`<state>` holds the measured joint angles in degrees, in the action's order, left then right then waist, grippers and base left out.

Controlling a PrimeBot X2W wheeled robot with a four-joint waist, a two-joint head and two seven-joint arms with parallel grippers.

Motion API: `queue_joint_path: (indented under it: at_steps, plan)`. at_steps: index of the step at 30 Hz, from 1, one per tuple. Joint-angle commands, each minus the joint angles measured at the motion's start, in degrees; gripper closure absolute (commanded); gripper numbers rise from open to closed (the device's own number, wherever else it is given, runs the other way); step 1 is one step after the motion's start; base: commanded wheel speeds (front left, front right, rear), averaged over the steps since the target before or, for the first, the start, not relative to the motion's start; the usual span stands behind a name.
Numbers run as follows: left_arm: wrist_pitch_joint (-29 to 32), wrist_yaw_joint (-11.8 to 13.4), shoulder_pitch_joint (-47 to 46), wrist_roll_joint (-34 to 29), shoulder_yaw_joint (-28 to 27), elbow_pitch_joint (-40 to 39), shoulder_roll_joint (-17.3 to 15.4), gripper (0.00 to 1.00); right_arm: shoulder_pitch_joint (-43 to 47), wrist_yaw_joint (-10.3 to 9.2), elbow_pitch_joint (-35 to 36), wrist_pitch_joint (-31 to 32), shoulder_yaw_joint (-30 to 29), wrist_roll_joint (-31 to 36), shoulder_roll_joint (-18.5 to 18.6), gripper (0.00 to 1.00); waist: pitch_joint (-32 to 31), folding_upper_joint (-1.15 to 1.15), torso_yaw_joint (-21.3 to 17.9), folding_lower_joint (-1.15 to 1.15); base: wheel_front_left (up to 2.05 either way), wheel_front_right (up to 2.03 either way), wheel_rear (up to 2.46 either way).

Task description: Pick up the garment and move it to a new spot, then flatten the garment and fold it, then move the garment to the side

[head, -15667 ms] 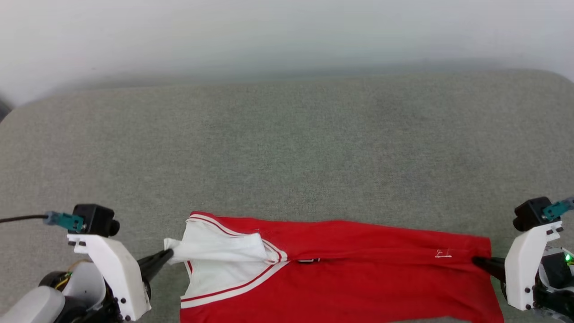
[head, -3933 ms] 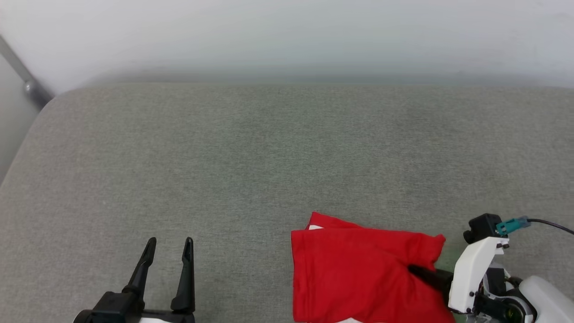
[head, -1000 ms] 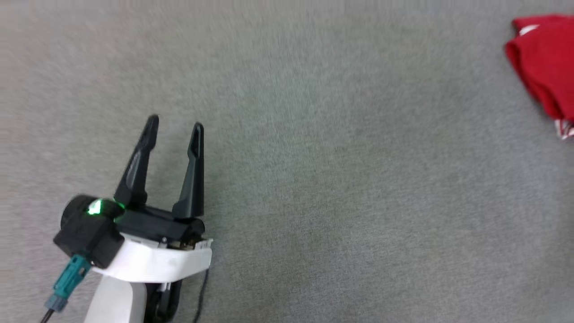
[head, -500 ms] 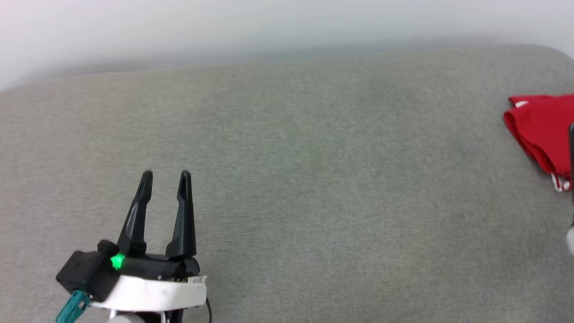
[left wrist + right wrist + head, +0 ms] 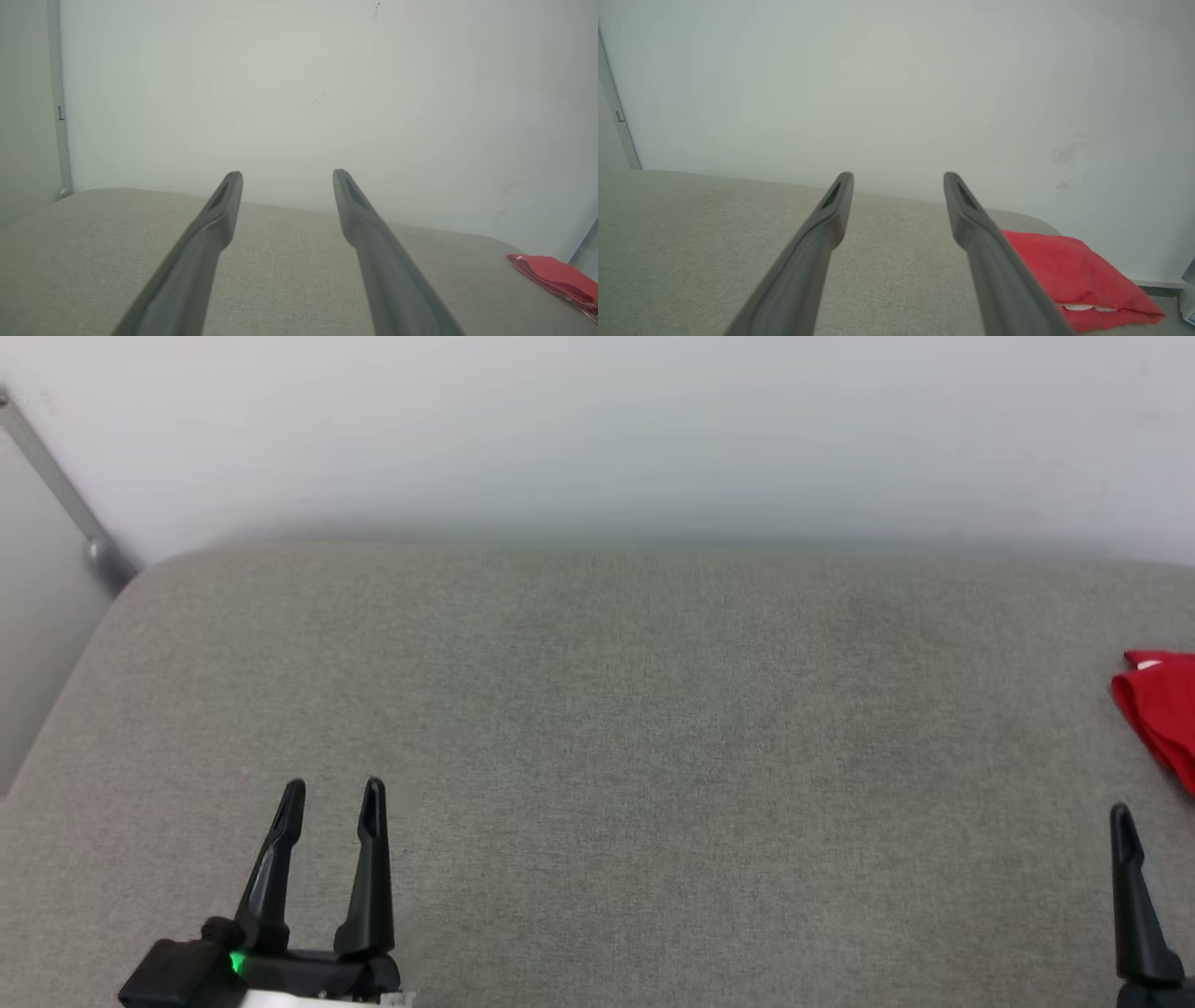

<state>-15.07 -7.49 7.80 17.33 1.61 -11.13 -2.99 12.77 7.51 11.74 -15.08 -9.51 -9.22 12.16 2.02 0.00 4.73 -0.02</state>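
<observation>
Bright, even, diffuse light with faint shadows; the far wall [image 5: 597, 429] looks hazy.

left gripper [image 5: 333, 788]: long black tapered fingers [image 5: 271, 882] | black base [image 5: 308, 976], green light [image 5: 237, 964] | right gripper [image 5: 899, 177]: grey slotted fingers [image 5: 817, 242]

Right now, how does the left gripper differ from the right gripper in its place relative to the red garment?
The left gripper hangs over bare grey surface, far from the garment; the right gripper is near it, not touching. In the head view the left gripper shows both fingers, the right gripper one. Both are open and hold nothing.
</observation>
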Motion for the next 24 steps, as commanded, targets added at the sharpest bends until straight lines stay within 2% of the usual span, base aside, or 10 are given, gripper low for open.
queue_joint_path:
  at_steps: [1, 5, 11, 24]
  plan:
    - [-0.11, 0.01, 1.22, -0.42, -1.00, 0.04, 0.06, 0.00, 1.80, -0.05, 0.94, -0.04, -0.61, 0.78, -1.03, 0.00, -1.01, 0.00, 0.65, 0.02, 0.00, 0.00, 0.00]
    - [-0.11, 0.01, 2.75, -2.34, -3.29, 1.15, 0.15, 0.00, 4.47, -0.05, 3.11, -0.04, 0.86, 3.86, -1.66, 0.00, -1.50, 0.00, 0.24, 0.02, 0.00, 0.00, 0.00]
    - [-0.11, 0.01, 3.88, -6.54, -3.56, 3.12, 0.12, 0.00, 6.34, -0.06, 2.57, -0.05, 0.76, 5.36, -4.23, 0.00, -1.67, 0.00, -1.20, 0.02, 0.00, 0.00, 0.00]
    - [-0.11, 0.01, 4.00, -5.99, -2.29, 8.66, -0.66, 0.00, 6.52, -0.05, 1.13, -0.05, 0.12, 6.11, -5.62, 0.00, -1.13, 0.00, -3.72, 0.02, 0.00, 0.00, 0.00]
